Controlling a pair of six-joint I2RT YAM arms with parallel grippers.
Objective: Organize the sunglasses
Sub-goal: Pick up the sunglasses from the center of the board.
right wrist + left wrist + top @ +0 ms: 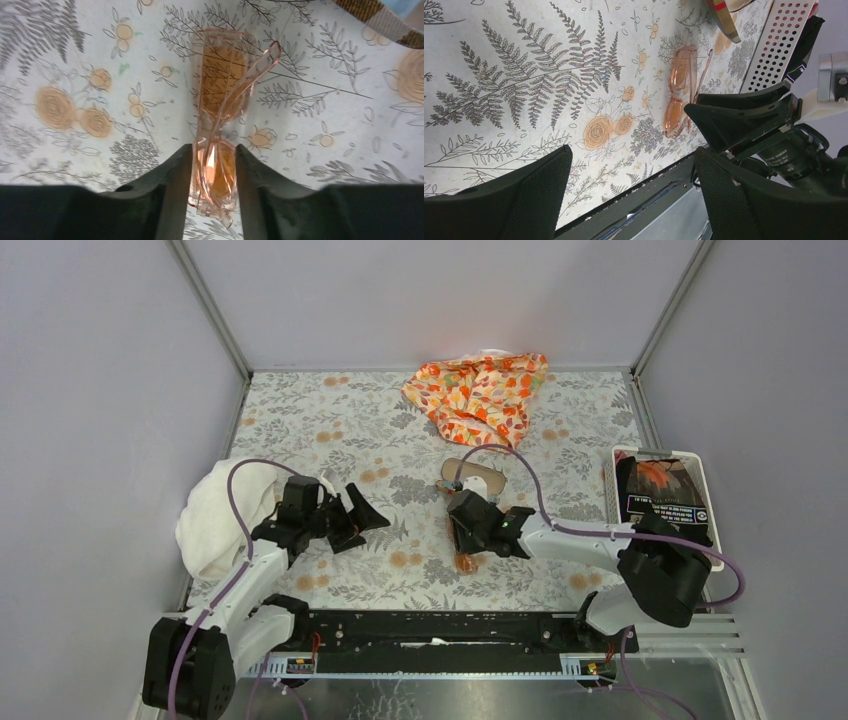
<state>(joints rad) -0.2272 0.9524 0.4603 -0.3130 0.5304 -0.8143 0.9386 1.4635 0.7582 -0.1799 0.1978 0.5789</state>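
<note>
The sunglasses [220, 95] have a translucent orange-pink frame and lie folded on the floral table, one slim arm angled out across a lens. My right gripper [213, 152] is partly open over one lens end of them, a finger on each side. In the top view the right gripper [470, 530] is at mid-table with the sunglasses [465, 562] showing just below it. The left wrist view shows the sunglasses [679, 90] beside the right gripper's fingers [744, 112]. My left gripper [631, 155] is open and empty, left of them [350, 515]. The plaid case [475, 478] lies open just behind the right gripper.
An orange floral cloth [480, 395] lies at the back centre. A white towel [215, 515] is bunched at the left edge by the left arm. A white perforated basket [660, 451] holding a dark packet [665, 490] stands at the right. The case's edge shows in the right wrist view [380, 15].
</note>
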